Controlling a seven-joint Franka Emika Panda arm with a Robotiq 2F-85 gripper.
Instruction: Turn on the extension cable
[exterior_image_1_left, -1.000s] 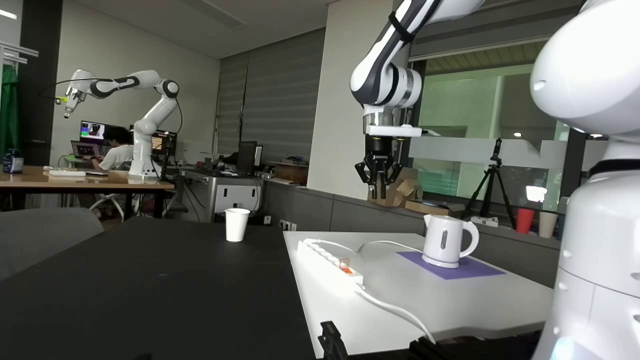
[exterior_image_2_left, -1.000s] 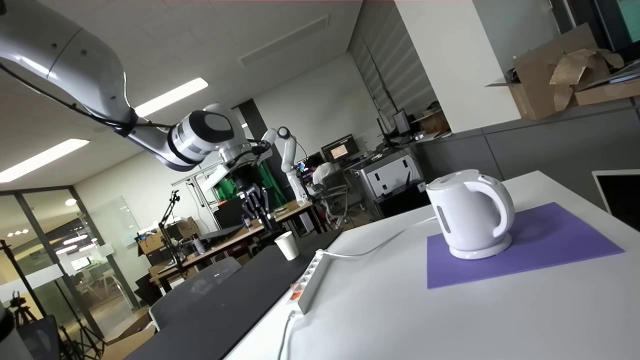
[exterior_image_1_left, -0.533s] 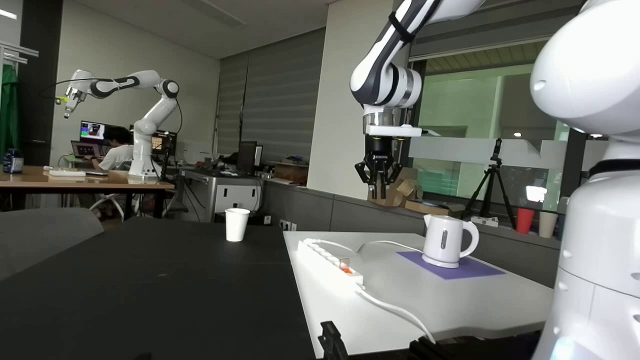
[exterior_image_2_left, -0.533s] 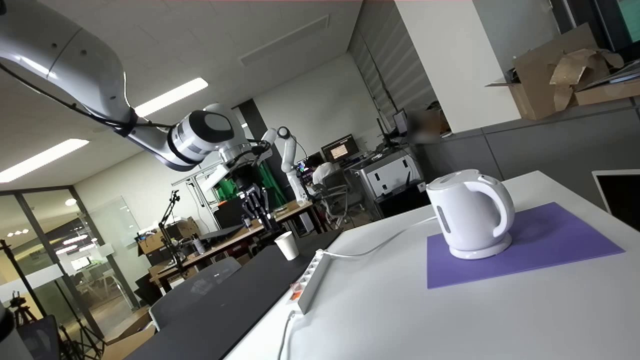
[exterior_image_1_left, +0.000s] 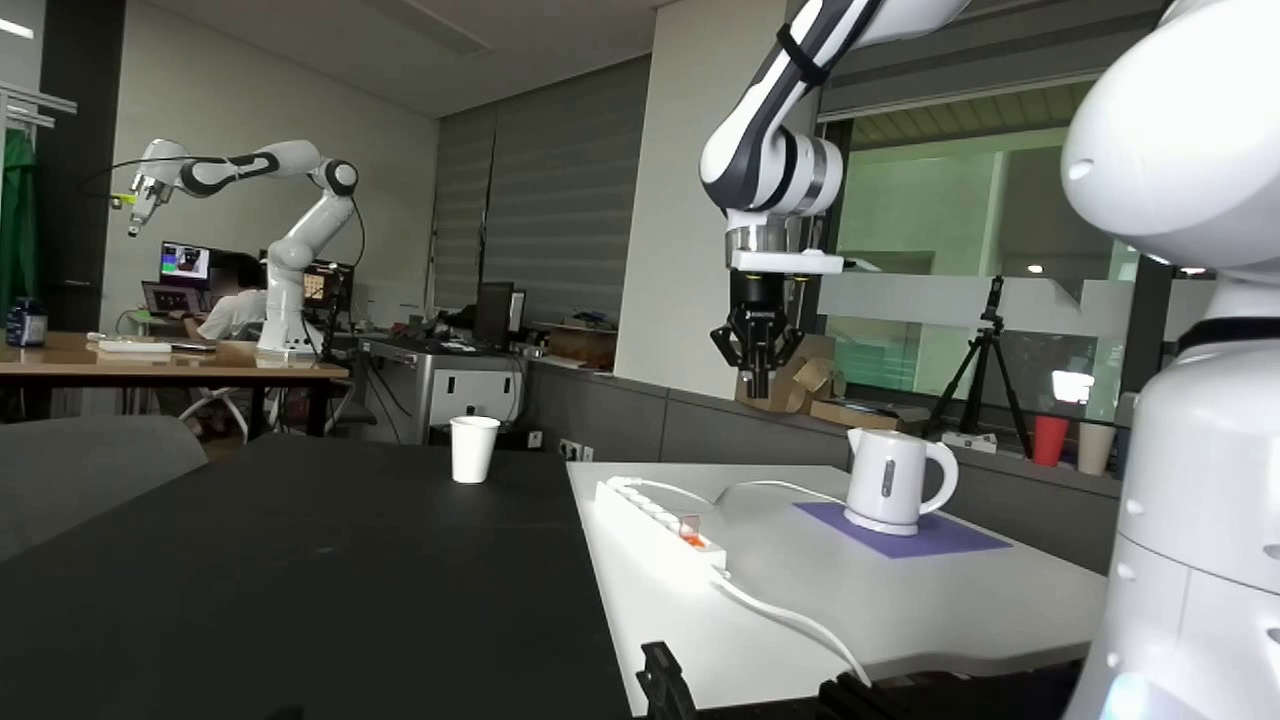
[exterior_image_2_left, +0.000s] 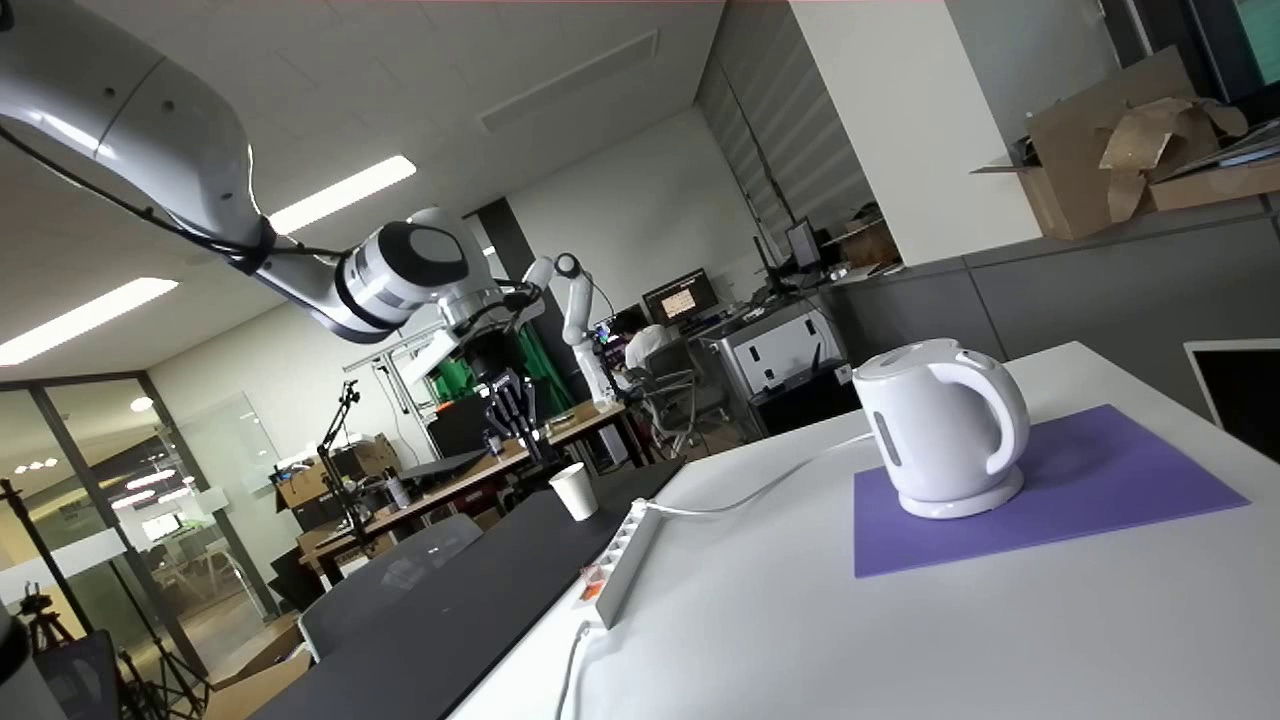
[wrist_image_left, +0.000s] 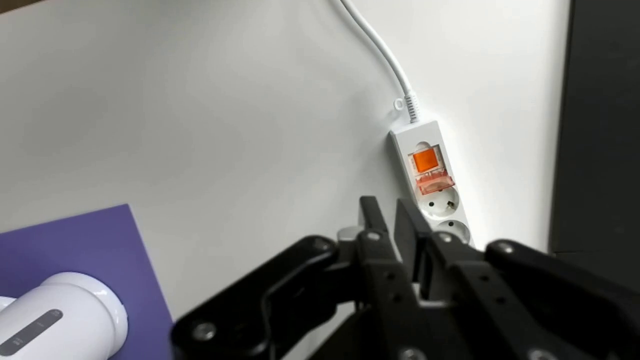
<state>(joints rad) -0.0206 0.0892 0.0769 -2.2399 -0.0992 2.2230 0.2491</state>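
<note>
The extension cable, a flat white power strip, lies near the edge of the white table; it shows in both exterior views. Its orange switch is at the end where the white cord enters. A translucent red cover is flipped up beside the switch. My gripper points down with a narrow gap between its fingers and nothing in it. In an exterior view the gripper hangs well above the table. In the wrist view the fingers hide the strip's lower end.
A white kettle stands on a purple mat; in the wrist view the kettle is at lower left. A white cup stands on the black table alongside. A thin white cord runs from strip towards kettle.
The gripper's fingers have moved closer together in the last half second. The arm, the strip and the kettle have not visibly moved.
</note>
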